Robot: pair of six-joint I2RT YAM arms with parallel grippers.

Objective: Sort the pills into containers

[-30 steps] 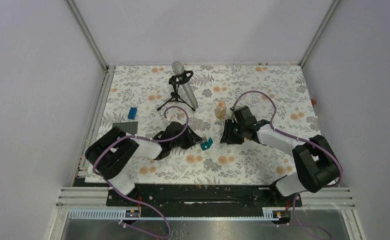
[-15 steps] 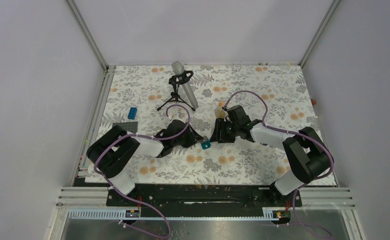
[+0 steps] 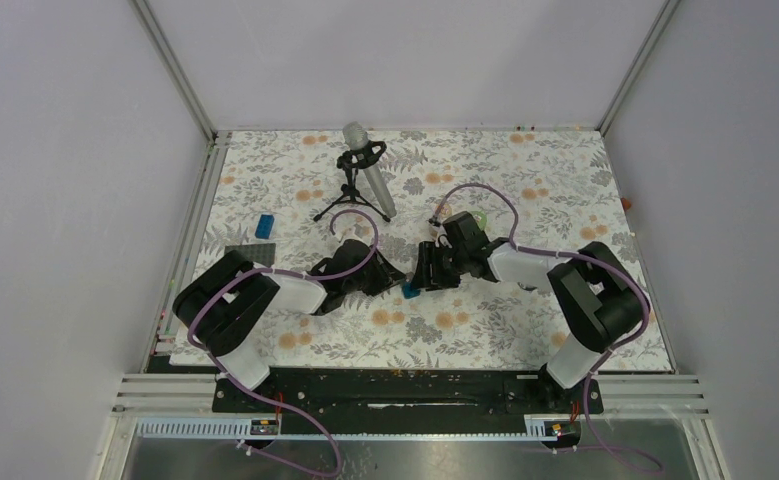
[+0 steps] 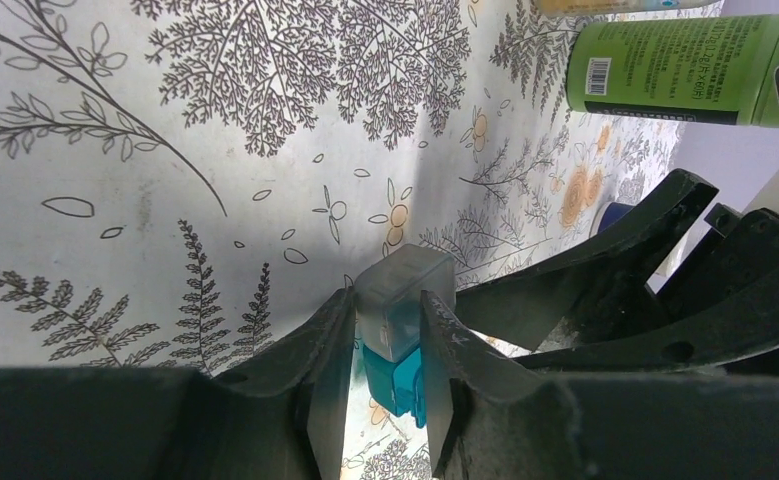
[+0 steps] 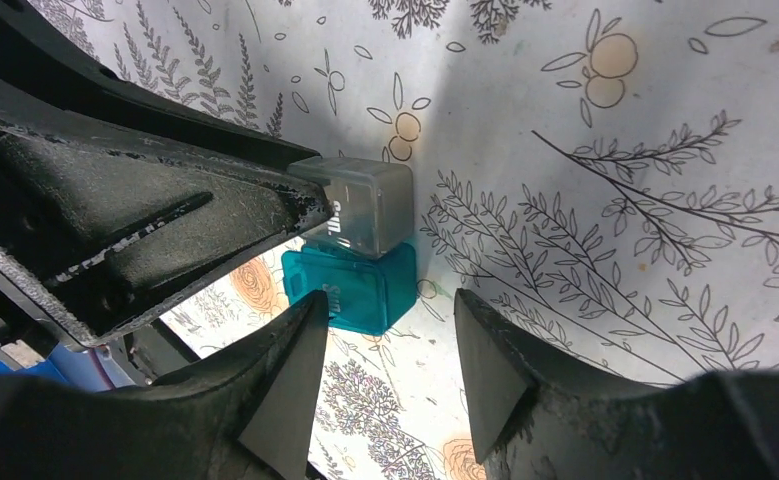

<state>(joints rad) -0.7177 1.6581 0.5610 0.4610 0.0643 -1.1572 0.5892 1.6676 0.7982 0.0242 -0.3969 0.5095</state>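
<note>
A small pill container with a clear lid (image 4: pixel 405 305) and a teal base (image 4: pixel 397 382) is clamped between my left gripper's (image 4: pixel 388 300) fingers, low over the floral mat. In the top view the container (image 3: pixel 409 290) shows as a teal speck between the two grippers. My right gripper (image 5: pixel 390 305) is open, its fingertips just short of the teal base (image 5: pixel 353 292) and clear lid (image 5: pixel 367 207), not touching. My left gripper's finger (image 5: pixel 165 200) reaches in from the left in the right wrist view. No loose pills show.
A green labelled bottle (image 4: pixel 675 70) stands on the mat beyond the container. A microphone on a tripod (image 3: pixel 365 175) stands at the back middle. A blue block (image 3: pixel 264 226) and a grey plate (image 3: pixel 243 255) lie at the left.
My right gripper has moved left across the mat and now faces the container. My left gripper has kept its hold.
</note>
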